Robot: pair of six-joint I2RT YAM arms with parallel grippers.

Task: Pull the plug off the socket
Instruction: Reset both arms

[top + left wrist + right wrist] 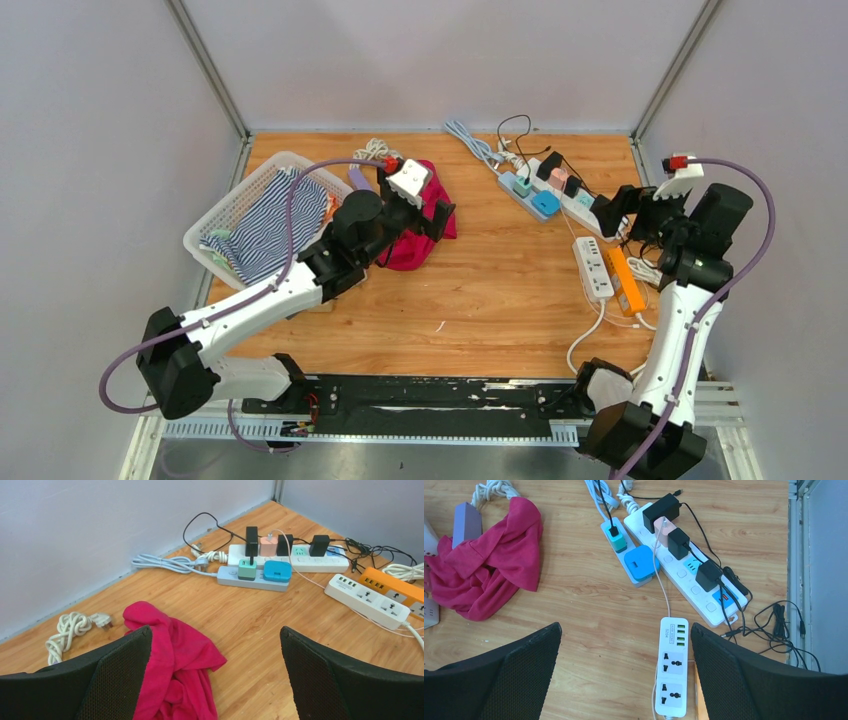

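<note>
A light wooden table [500, 290] holds a long white plastic power strip [696, 587], the landmark here. Its long axis runs diagonally across the table's far right side, from far-left to near-right. The right gripper [625, 630] hovers just off the strip's near end, jaws spread wide and empty. The left gripper [216, 632], equally spread and empty, sits well to the strip's left, above a crumpled crimson cloth [170, 665]. A shorter grey-blue strip [227, 573] lies alongside the landmark's left flank. Several black boxy plugs [708, 574] stand upright in the landmark; which one is meant is unclear. The right arm looks nearer; the plugs lie ahead of it.
</note>
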